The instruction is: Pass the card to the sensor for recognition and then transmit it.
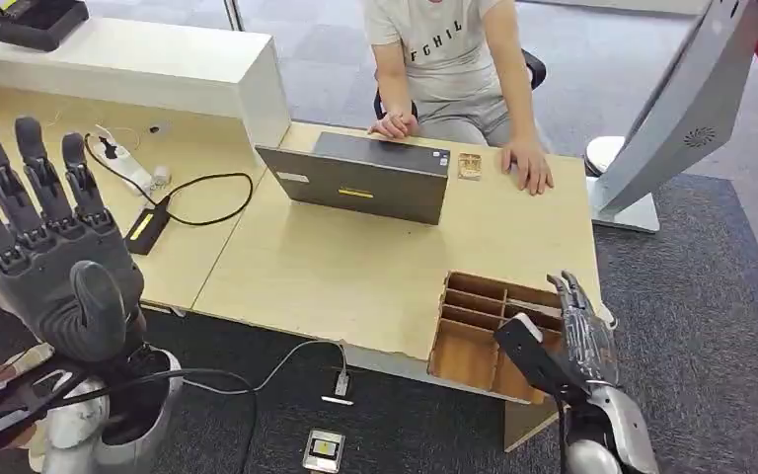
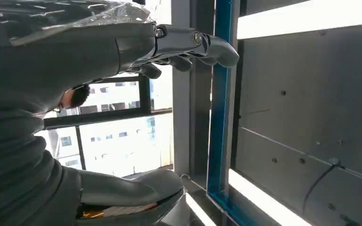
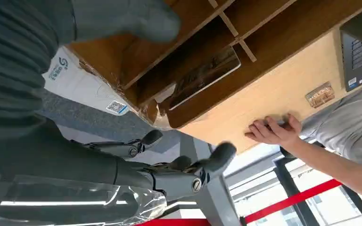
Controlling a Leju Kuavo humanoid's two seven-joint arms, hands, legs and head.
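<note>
Reaching toward the compartmented brown wooden organiser box [image 1: 474,336] at the desk's near right corner, the right hand [image 1: 577,326] is hovering with fingers apart, holding nothing. The dark glossy rectangular card [image 3: 202,77] is lying in one slot, its long axis running along the slot. Best to pinch its protruding end cleanly. The left hand [image 1: 44,247] is raised, fingers spread, empty.

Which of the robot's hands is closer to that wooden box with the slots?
Right hand, hovering just over the wooden box. The left hand is raised far across the desk.
</note>
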